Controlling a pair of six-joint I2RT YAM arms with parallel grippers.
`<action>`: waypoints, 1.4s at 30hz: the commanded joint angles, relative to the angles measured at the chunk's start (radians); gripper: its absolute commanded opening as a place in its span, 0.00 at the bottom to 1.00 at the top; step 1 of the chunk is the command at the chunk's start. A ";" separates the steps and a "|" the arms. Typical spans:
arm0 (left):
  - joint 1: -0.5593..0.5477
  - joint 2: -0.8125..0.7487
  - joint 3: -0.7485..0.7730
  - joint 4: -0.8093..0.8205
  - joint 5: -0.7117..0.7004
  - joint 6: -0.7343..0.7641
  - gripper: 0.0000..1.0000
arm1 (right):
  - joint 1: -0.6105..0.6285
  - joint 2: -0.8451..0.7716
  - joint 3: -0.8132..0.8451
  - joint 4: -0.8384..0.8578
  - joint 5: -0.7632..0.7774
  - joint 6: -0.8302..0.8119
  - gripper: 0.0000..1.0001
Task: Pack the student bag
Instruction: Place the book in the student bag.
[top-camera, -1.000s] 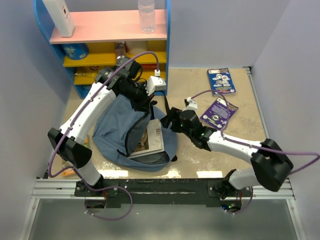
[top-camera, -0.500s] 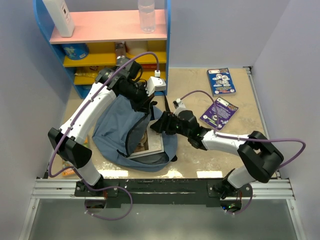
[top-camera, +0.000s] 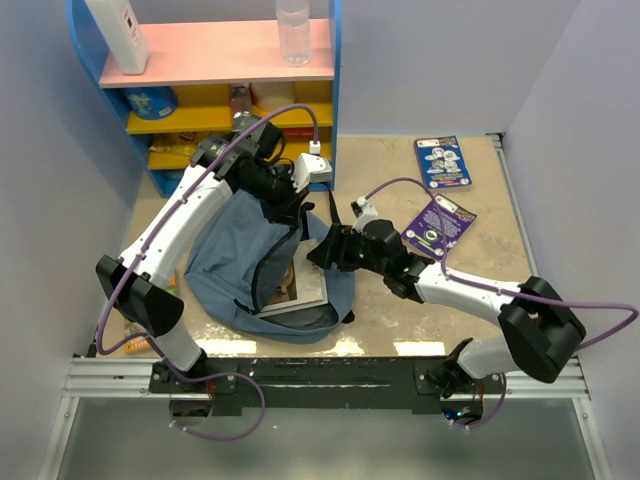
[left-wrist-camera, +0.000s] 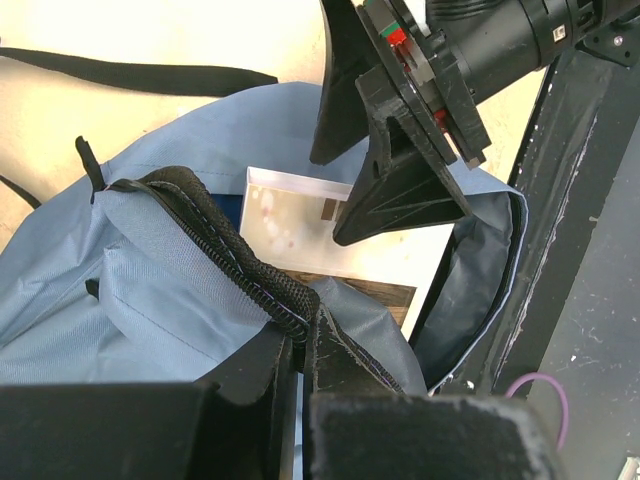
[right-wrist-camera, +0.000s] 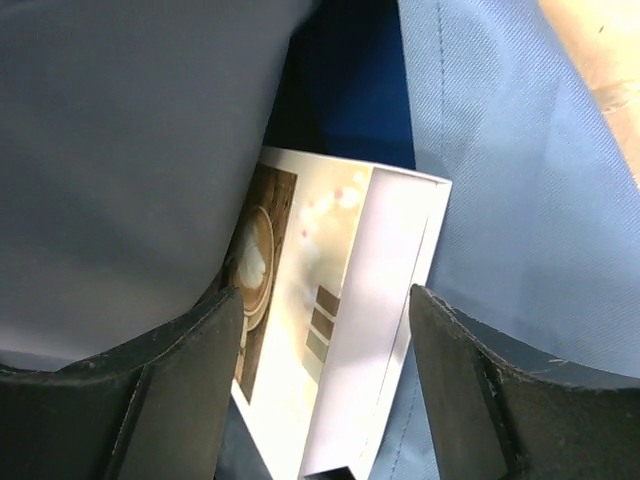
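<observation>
- The bag (top-camera: 225, 262) lies on the table (top-camera: 380, 180) in front of the left arm, just below the shelf (top-camera: 215, 60), with its mouth gaping toward the right.
- The left arm rises from its base, bends at a high elbow near the shelf and angles its wrist down onto the bag's upper edge.
- The left gripper (left-wrist-camera: 300, 345) is clenched on the black zipper rim (left-wrist-camera: 215, 260), holding that edge of the opening lifted.
- The right arm stretches low across the table from the right, forearm nearly level, with its wrist at the bag's mouth.
- The right gripper (right-wrist-camera: 325, 300) is released, its two fingers (right-wrist-camera: 180, 390) spread wide. In the wrist view the book sits between them, and no contact shows.
- The book (top-camera: 305, 282) lies inside the bag, its pale cover showing through the opening.
- Two booklets (top-camera: 441, 162) rest on the table, well apart from the bag on the right.
</observation>
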 joint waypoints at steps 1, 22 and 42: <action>-0.009 -0.053 0.010 0.037 0.041 0.015 0.00 | -0.004 0.022 0.033 -0.032 0.023 -0.042 0.71; -0.018 -0.042 0.012 0.039 0.033 0.015 0.00 | -0.003 0.140 -0.003 0.213 -0.167 0.123 0.54; -0.037 0.002 0.089 0.069 -0.004 -0.037 0.00 | 0.137 -0.178 -0.148 0.037 0.394 0.457 0.00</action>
